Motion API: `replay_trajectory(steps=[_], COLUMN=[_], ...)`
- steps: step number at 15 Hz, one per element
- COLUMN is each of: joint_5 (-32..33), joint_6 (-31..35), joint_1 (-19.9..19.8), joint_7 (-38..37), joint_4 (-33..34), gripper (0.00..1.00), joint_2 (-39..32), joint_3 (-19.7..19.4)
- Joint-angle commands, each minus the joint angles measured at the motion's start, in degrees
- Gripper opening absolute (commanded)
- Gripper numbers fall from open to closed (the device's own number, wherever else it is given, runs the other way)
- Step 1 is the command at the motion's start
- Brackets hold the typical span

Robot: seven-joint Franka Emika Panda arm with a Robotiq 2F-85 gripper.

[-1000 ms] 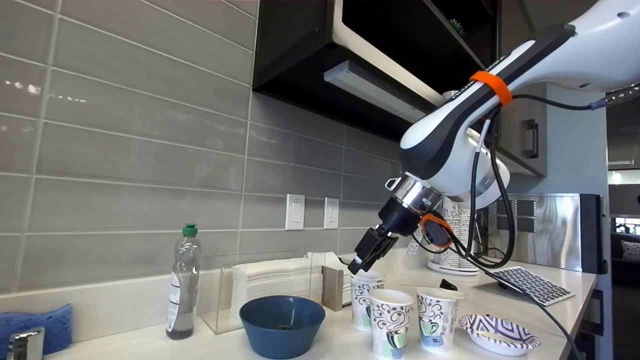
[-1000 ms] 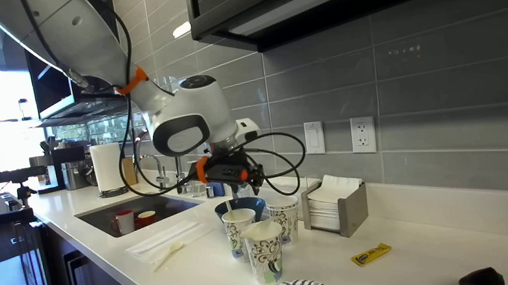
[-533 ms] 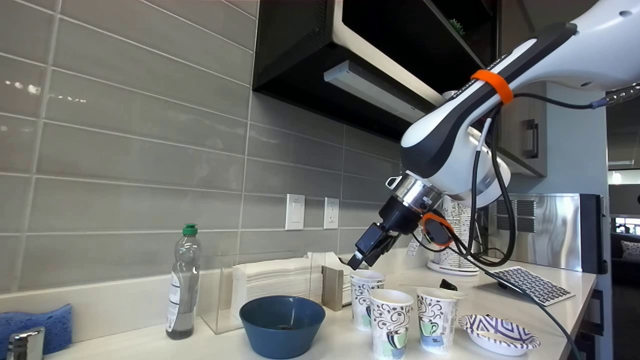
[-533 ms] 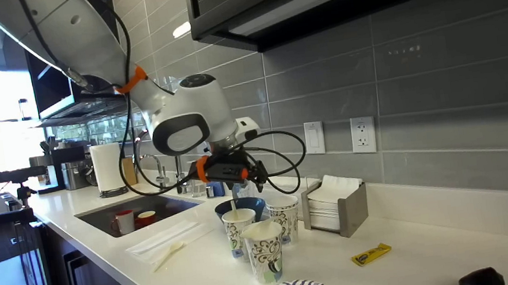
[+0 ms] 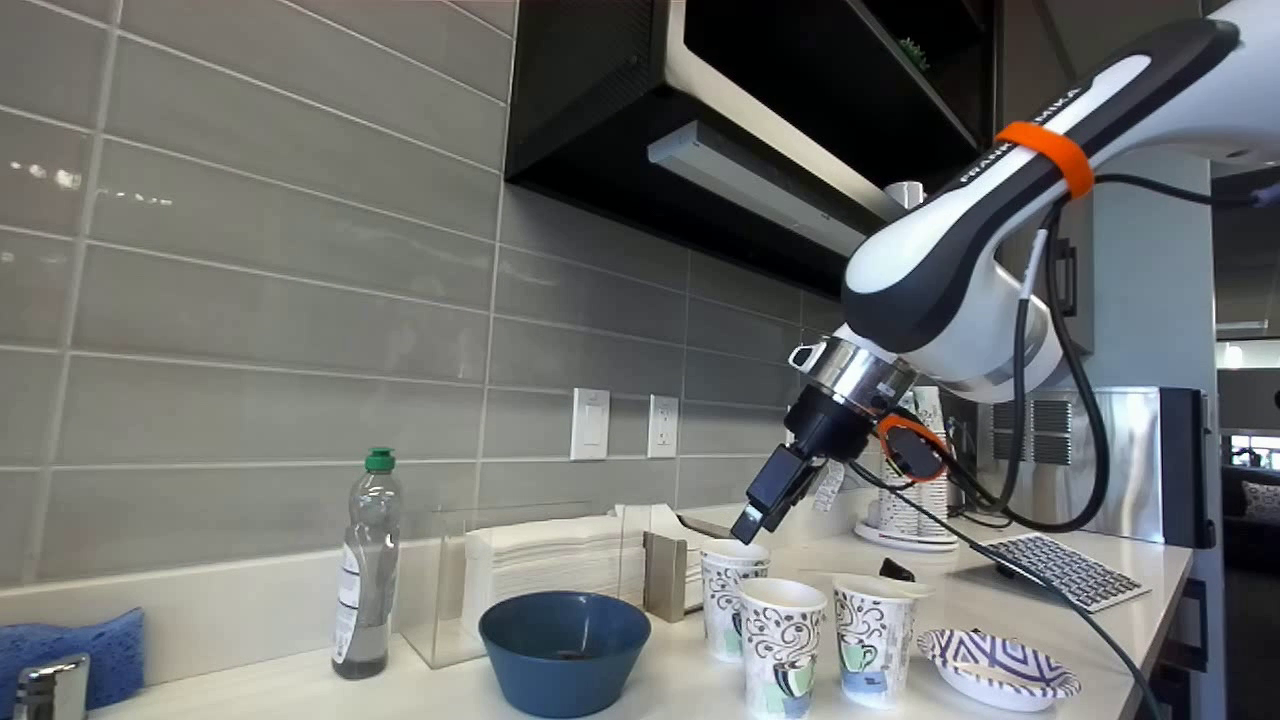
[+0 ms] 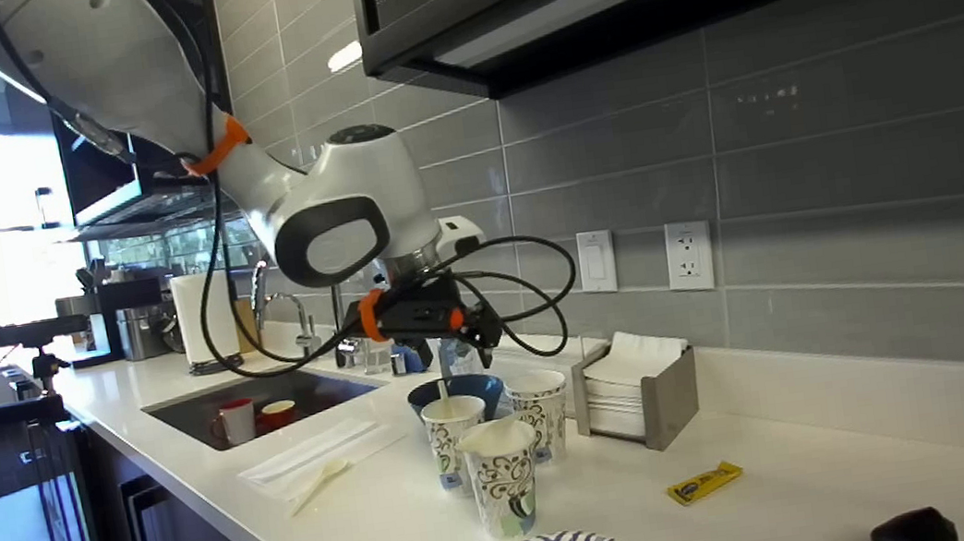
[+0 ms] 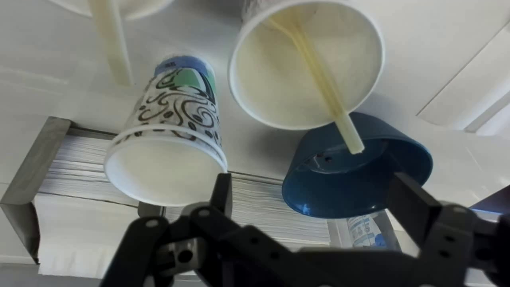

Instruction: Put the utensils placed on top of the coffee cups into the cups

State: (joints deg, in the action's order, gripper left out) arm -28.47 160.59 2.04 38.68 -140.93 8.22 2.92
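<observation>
Several coffee cups stand close together on the counter. In the wrist view, the middle cup point(image 7: 279, 103) holds a cream utensil point(image 7: 322, 75) leaning inside, its handle over the rim; the handle also shows in an exterior view point(image 6: 443, 390). Another cup point(image 5: 872, 645) has a utensil lying across its top; its handle point(image 7: 111, 40) shows at the wrist view's upper left, most of that cup out of frame. No utensil shows in the cup nearest the wall point(image 7: 181, 103). My gripper point(image 7: 312, 187) is open and empty, above the cups, also in an exterior view point(image 5: 745, 532).
A dark-blue bowl point(image 5: 565, 660) stands beside the cups. Napkin holders point(image 6: 671, 399) stand by the wall. A patterned dish point(image 5: 1000, 680), a spoon point(image 6: 321, 482) on napkins and a yellow packet point(image 6: 704, 483) lie on the counter. A soap bottle point(image 5: 366, 580) stands farther along.
The arm and gripper have moved back, rightward in an exterior view, and slightly up in another. The utensil handle in the middle cup has shifted slightly. The cups have not moved.
</observation>
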Motion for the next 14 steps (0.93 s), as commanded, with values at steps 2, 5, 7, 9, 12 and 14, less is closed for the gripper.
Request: replay_trajectory(steps=[2,5,7,9,12,14], joint_5=[13.1,18.8,20.1,19.1,19.7,19.8], joint_6=[-7.1,-12.4,-16.5,-15.3,-17.5,-17.5], joint_1=[-0.4,-0.1,0.2,1.3,1.2,1.2], joint_7=[-9.6,-13.1,-13.6,-12.7,-12.7,-12.7], joint_4=[-3.7,-3.8,-3.6,-2.3,-2.7,-2.9], gripper=[1.00,1.00,1.00,1.00,1.00,1.00], joint_2=[7.4,10.7,12.5,10.3,12.0,12.1], joint_3=[-2.3,-3.6,-4.7,-5.5,-6.3,-6.3])
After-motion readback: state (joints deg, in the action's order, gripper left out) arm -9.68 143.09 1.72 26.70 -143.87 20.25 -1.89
